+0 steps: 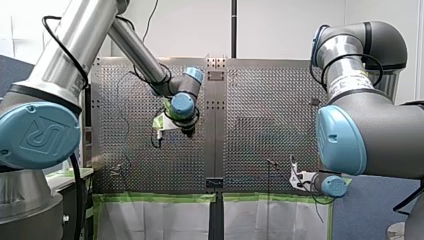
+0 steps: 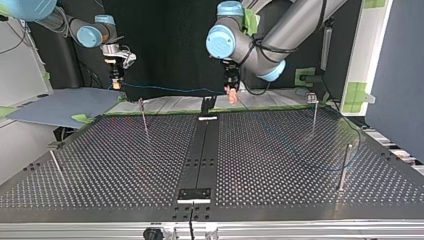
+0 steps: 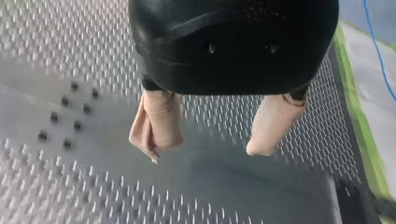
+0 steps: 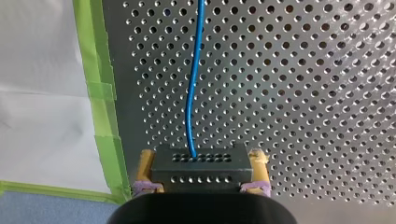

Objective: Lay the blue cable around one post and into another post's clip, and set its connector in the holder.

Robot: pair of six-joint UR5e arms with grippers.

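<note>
Blue cable — thin, gently bent — leaves a black, hole-dotted connector, which sits clamped between the yellow pads of my right gripper.

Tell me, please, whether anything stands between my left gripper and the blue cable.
Nothing visible does. My left gripper hangs with its jaws open and empty over the table, and the blue cable runs off to one side of it, with only bare table and green tape between them.

A raised "UR" logo stands on my left arm's blue joint cap, near left in the front view. My right arm's pale band perhaps bears print, unreadable.
</note>
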